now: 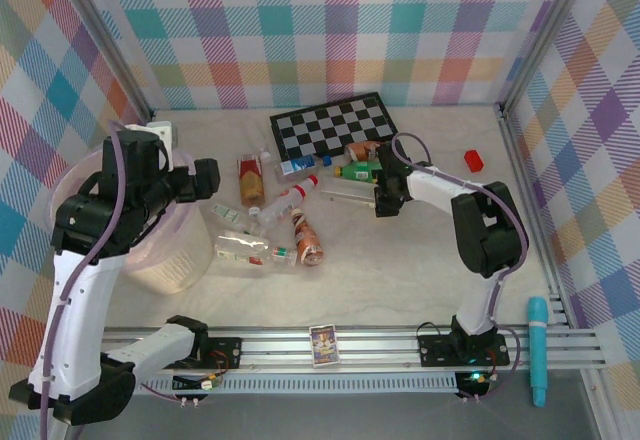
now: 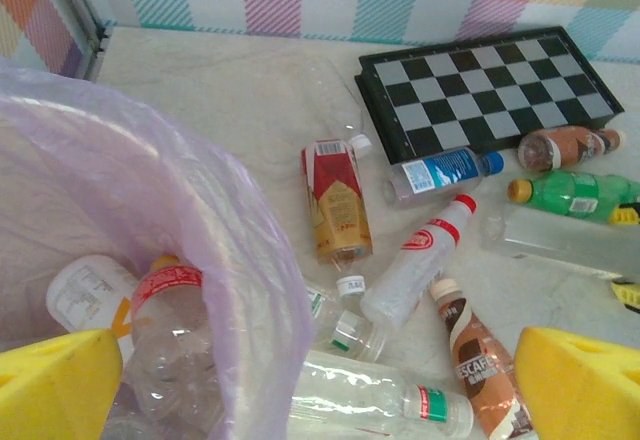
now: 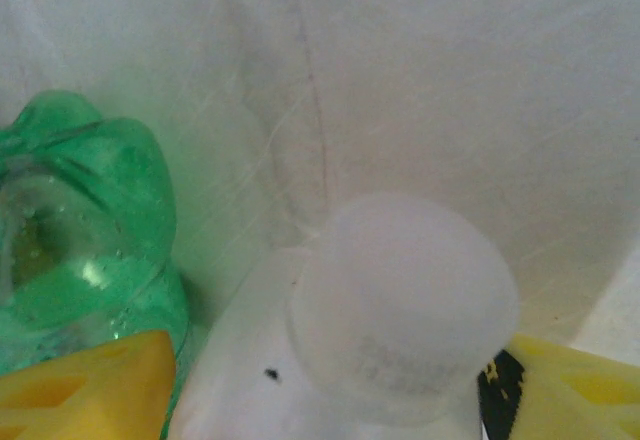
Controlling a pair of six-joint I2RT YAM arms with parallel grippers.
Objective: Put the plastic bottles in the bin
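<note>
Between the yellow fingers [image 3: 85, 390] of the right gripper [image 3: 335, 385] lies a clear white-capped bottle [image 3: 400, 300]. Its long axis runs straight ahead of them, cap end foremost, and a green bottle [image 3: 80, 230] sits just beside it, outside 1 finger. The fingers stand apart astride the bottle, but I cannot tell whether they press on it. The bin [image 1: 165, 270] lies well apart from these fingers, beyond the other scattered bottles, so the carry looks long. The left gripper [image 2: 320, 380] hangs at the bin's rim, far nearer, fingers wide apart and holding nothing, with at least 2 bottles in the bag below them.
</note>
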